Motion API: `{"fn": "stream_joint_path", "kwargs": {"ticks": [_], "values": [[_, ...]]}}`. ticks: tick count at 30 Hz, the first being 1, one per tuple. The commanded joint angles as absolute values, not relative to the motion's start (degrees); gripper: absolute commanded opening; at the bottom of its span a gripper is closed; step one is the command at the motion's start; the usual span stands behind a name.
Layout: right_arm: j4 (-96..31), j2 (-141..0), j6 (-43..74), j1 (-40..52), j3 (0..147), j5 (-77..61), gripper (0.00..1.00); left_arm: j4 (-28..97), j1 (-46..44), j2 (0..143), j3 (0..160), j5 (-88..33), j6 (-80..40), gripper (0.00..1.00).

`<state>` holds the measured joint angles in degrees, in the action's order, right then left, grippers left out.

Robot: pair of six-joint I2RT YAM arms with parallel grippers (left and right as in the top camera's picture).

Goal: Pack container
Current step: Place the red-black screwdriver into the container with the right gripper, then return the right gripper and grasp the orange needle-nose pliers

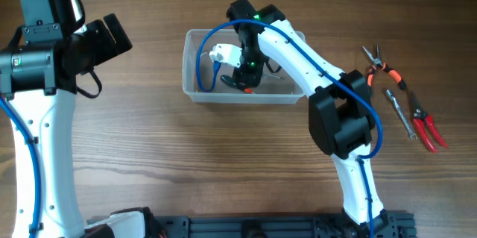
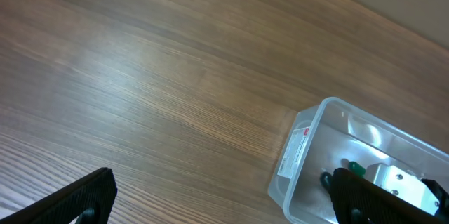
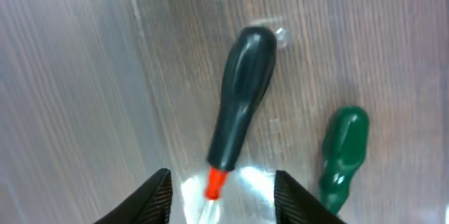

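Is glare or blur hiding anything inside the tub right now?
Right wrist: a white glare patch on the container floor washes out the shaft below the red collar of the black-handled tool; picture slightly soft. Left wrist: mild sheen on the table, a bright spot on the container's wall. Overhead: even light, sharp, but the right arm covers most contents.

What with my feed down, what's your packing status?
Left claw open, beside container. Right claw open inside it, over black screwdriver. Orange pliers, red cutters unpacked; nothing blocking.
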<state>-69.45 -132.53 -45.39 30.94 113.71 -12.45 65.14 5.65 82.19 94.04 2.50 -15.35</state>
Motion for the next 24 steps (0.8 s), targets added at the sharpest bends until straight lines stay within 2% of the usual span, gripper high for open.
{"fn": "stream_joint_path", "kwargs": {"ticks": [1, 5, 6, 8, 12, 18, 24], "values": [[-70.7, -127.5, -33.6, 30.7, 116.9, -10.7, 0.49, 65.0, 5.9, 82.6, 94.1, 2.4, -15.9, 1.0], [-69.7, -118.6, -19.5, 27.8, 121.3, 2.8, 0.51, 65.0, 5.9, 82.6, 94.1, 2.4, -15.9, 1.0], [-69.1, -115.9, -14.9, 25.8, 121.8, 6.7, 0.59, 65.0, 5.9, 82.6, 94.1, 2.4, -15.9, 1.0], [-68.4, -112.5, -8.6, 22.2, 121.8, 9.1, 0.69, 65.0, 5.9, 82.6, 94.1, 2.4, -15.9, 1.0], [-71.0, -110.3, 3.4, 7.9, 121.4, 7.9, 0.7, 65.0, 5.9, 82.6, 94.1, 2.4, -15.9, 1.0], [-72.8, -112.3, 3.0, -3.8, 114.1, 6.0, 0.71, 65.0, 5.9, 82.6, 94.1, 2.4, -15.9, 1.0], [-65.9, -113.6, 2.4, -8.4, 100.4, 5.8, 0.73, 65.0, 5.9, 82.6, 94.1, 2.4, -15.9, 1.0]]}}
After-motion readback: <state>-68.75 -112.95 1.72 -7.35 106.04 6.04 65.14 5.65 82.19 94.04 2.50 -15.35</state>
